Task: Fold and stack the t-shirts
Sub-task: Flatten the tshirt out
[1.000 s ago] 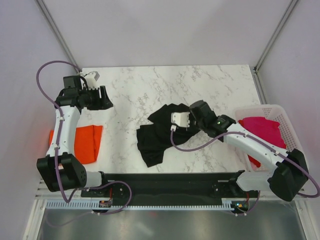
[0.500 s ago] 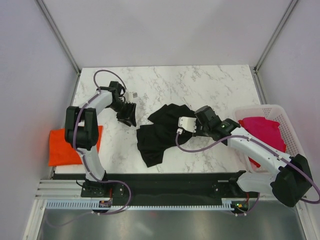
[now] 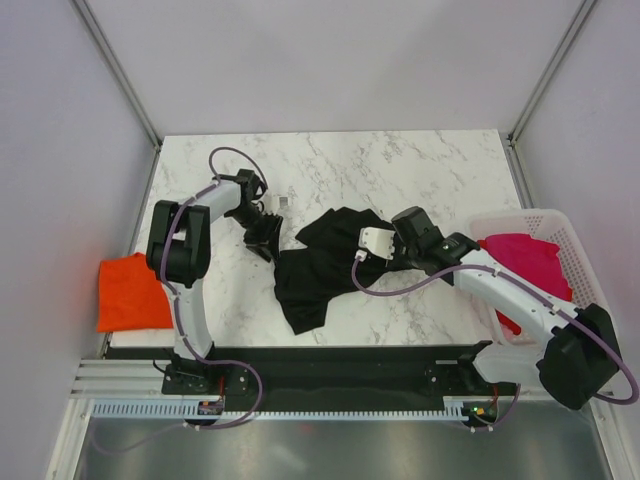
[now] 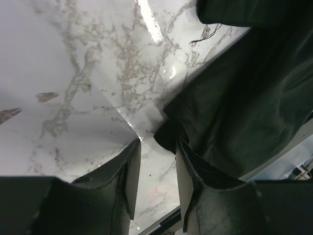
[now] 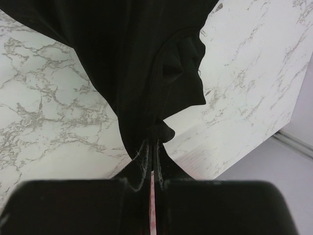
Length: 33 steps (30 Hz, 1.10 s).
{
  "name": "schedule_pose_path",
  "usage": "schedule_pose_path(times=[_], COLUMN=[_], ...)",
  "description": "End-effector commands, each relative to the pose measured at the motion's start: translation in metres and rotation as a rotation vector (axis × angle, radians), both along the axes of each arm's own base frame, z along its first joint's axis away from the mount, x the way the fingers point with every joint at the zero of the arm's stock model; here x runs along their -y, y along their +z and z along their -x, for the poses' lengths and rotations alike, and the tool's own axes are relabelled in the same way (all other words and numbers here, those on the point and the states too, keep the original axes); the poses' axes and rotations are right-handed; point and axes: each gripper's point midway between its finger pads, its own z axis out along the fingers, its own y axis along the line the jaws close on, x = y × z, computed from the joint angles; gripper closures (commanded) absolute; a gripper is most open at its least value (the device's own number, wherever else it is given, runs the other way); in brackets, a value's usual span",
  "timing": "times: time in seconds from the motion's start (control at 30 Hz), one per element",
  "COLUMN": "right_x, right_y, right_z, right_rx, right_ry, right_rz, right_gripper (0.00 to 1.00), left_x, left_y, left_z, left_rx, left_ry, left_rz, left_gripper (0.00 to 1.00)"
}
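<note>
The orange t-shirt lies at the bench's lower left edge, partly hidden behind the arm. The left fingers stand part open at the black t-shirt's left edge in mid-frame, gripping nothing. The right fingers are pinched tight on its right side. The magenta t-shirt sits in the basket at far right, its near part hidden by the arm.

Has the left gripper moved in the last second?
Yes. The left gripper has swung away from the far-left corner of the table, rightward and nearer, and is now at the left edge of the black t-shirt.
</note>
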Motion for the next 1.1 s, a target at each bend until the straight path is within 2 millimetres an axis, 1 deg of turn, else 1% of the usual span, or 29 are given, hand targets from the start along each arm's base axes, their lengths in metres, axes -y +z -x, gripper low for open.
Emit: schedule_pose_path(times=[0.0,0.1,0.13,0.17,0.23,0.27,0.33,0.37,0.4,0.43,0.47,0.5,0.53,0.57,0.6,0.63,0.67,0.7,0.73,0.77,0.8,0.83,0.87,0.9,0.93,0.97,1.0,1.03,1.07], right_x=[-0.009,-0.009,-0.009,-0.009,-0.008,-0.007,-0.006,-0.008,-0.006,-0.005,-0.007,-0.007,-0.003,-0.003,-0.004,0.001,0.001,0.003,0.006,0.004,0.005,0.003,0.000,-0.002,-0.005,-0.006,-0.003,-0.004,0.001], right_y=[0.014,0.014,0.014,0.015,0.015,0.015,0.015,0.018,0.021,0.025,0.035,0.043,0.070,0.087,0.087,0.128,0.133,0.148,0.179,0.193,0.212,0.218,0.238,0.242,0.221,0.221,0.207,0.166,0.152], right_z=[-0.012,-0.014,-0.014,-0.014,-0.015,-0.015,-0.018,-0.022,-0.027,-0.033,-0.049,-0.060,-0.082,-0.099,-0.118,-0.142,-0.158,-0.167,-0.176,-0.179,-0.175,-0.169,-0.150,-0.138,-0.122,-0.092,-0.076,-0.057,-0.028], right_rx=[0.040,0.042,0.043,0.044,0.048,0.050,0.059,0.077,0.098,0.122,0.164,0.188,0.253,0.301,0.304,0.382,0.392,0.424,0.483,0.517,0.554,0.563,0.581,0.575,0.522,0.493,0.460,0.369,0.312], right_ry=[-0.005,-0.006,-0.007,-0.009,-0.013,-0.015,-0.030,-0.033,-0.054,-0.073,-0.102,-0.123,-0.167,-0.206,-0.237,-0.279,-0.302,-0.318,-0.321,-0.312,-0.294,-0.270,-0.212,-0.174,-0.135,-0.074,-0.055,-0.027,0.000], right_rz=[-0.044,-0.043,-0.045,-0.046,-0.046,-0.046,-0.056,-0.069,-0.067,-0.075,-0.100,-0.110,-0.141,-0.176,-0.181,-0.240,-0.255,-0.281,-0.322,-0.344,-0.362,-0.377,-0.428,-0.441,-0.426,-0.432,-0.405,-0.352,-0.341], right_gripper=[1.00,1.00,1.00,1.00,1.00,1.00,1.00,1.00,1.00,1.00,1.00,1.00,1.00,1.00,1.00,1.00,1.00,1.00,1.00,1.00,1.00,1.00,1.00,1.00,1.00,1.00,1.00,1.00,1.00], left_x=[0.008,0.009,0.009,0.009,0.007,0.006,0.005,0.006,0.004,-0.001,-0.002,-0.003,-0.008,-0.008,-0.010,-0.010,-0.009,-0.008,-0.007,-0.007,-0.005,-0.004,-0.004,-0.003,-0.004,-0.005,-0.008,-0.009,-0.011], left_y=[-0.003,-0.007,-0.008,-0.009,-0.006,-0.004,0.007,0.017,0.026,0.042,0.067,0.084,0.106,0.143,0.162,0.181,0.218,0.235,0.251,0.280,0.292,0.300,0.315,0.318,0.321,0.302,0.309,0.303,0.274], left_z=[0.001,-0.001,-0.002,-0.003,-0.007,-0.008,-0.016,-0.025,-0.034,-0.045,-0.067,-0.079,-0.092,-0.115,-0.126,-0.131,-0.144,-0.146,-0.147,-0.143,-0.137,-0.131,-0.113,-0.104,-0.094,-0.082,-0.065,-0.056,-0.045], left_rx=[-0.005,-0.012,-0.007,-0.010,0.002,0.007,0.045,0.081,0.117,0.168,0.258,0.310,0.378,0.491,0.550,0.599,0.703,0.748,0.783,0.852,0.874,0.890,0.915,0.920,0.927,0.874,0.892,0.880,0.804], left_ry=[-0.059,-0.062,-0.066,-0.065,-0.065,-0.063,-0.055,-0.052,-0.044,-0.031,-0.022,-0.015,-0.013,-0.011,-0.012,-0.026,-0.032,-0.036,-0.036,-0.039,-0.044,-0.049,-0.061,-0.074,-0.087,-0.092,-0.098,-0.111,-0.115], left_rz=[0.013,0.007,0.004,0.002,-0.009,-0.009,0.003,0.013,0.012,0.020,0.031,0.040,0.047,0.060,0.054,0.055,0.064,0.070,0.078,0.090,0.108,0.119,0.134,0.144,0.144,0.139,0.140,0.133,0.124], left_gripper=[0.59,0.65,0.77,0.86,0.98,0.98,0.98,0.98,0.98,0.98,0.98,0.98,0.98,0.98,0.98,0.98,0.98,0.98,0.98,0.98,0.98,0.98,0.98,0.98,0.98,0.98,0.98,0.98,0.98])
